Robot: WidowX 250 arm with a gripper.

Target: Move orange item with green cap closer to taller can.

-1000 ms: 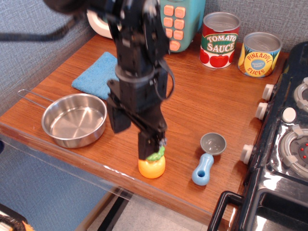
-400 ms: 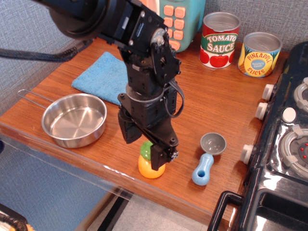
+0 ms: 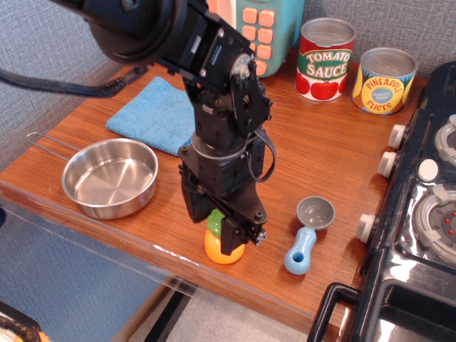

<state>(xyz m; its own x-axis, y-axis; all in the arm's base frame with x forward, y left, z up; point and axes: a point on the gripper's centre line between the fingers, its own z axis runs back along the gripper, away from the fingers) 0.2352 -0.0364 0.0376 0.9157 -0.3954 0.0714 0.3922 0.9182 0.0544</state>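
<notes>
The orange toy pineapple with a green leafy top point(image 3: 220, 249) stands near the table's front edge. My black gripper point(image 3: 216, 226) has come down over it with its jaws apart. One finger stands on each side of the green top, and the orange body shows below the fingers. I cannot tell whether the pads touch it. The taller red "Tomato Sauce" can point(image 3: 325, 60) stands at the back of the table, far from the pineapple.
A shorter yellow-blue "Pineapple Slices" can point(image 3: 385, 80) stands right of the red can. A blue scoop with a grey bowl point(image 3: 308, 236) lies right of the pineapple. A steel pan point(image 3: 110, 177) sits at the left, a blue cloth point(image 3: 152, 111) behind it, and a toy stove point(image 3: 420, 214) at the right.
The gripper has turned about its axis and come down, from beside and above the pineapple's top to astride it. The pineapple has stayed in place.
</notes>
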